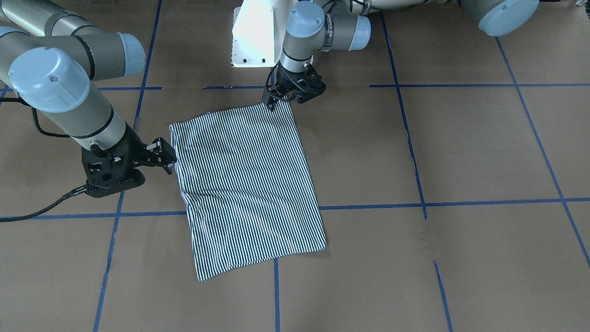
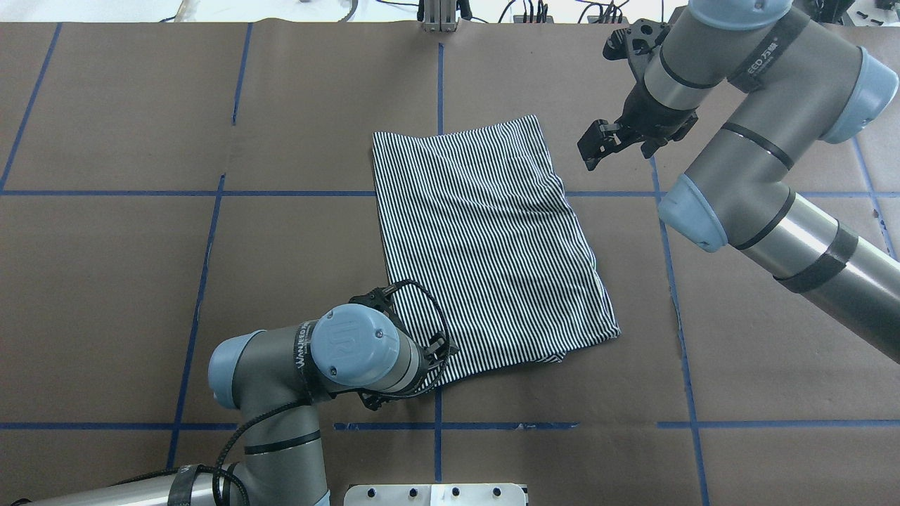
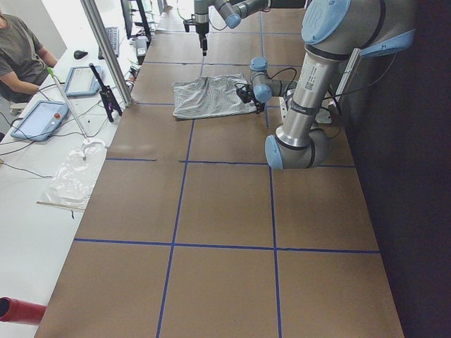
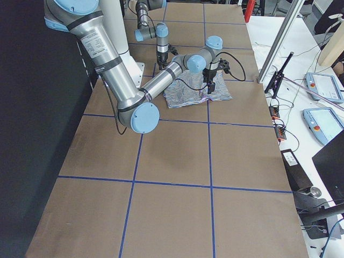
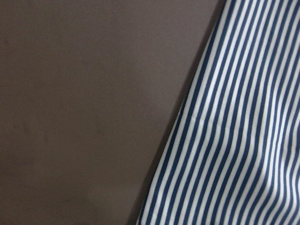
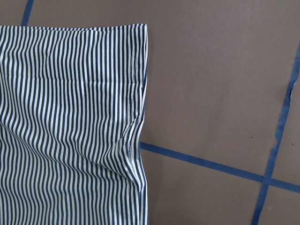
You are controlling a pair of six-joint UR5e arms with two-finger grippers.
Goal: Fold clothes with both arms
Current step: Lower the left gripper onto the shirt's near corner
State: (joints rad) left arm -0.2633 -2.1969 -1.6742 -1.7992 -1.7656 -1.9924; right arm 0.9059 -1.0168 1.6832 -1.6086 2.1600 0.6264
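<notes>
- Near the robot's base, at the cloth's closest corner, the left gripper (image 1: 273,105) points straight down with its tips at the fabric. I cannot tell whether its jaws are spread or pinching that corner: the wrist hides them from overhead, and its own camera shows only stripes and bare surface.
- Across the middle of the worktop (image 2: 126,295) lies the striped shirt (image 2: 485,239), folded to a slanted rectangle. Sleeves and collar are out of sight, layered edges show along its right side, and there are a few shallow ripples.
- Off the far right corner, the right gripper (image 2: 596,146) hangs above the worktop, beside the cloth and not touching it, jaws spread and empty.
- The step in hand is probably a last halving fold. The grippers stand at diagonally opposite corners, so it should go best if both take the corners of one short edge and pinch every layer. They would then lift together and level, carry that edge over to meet the opposite one, and let go only once the edges line up. An uneven lift would likely skew the stack.
</notes>
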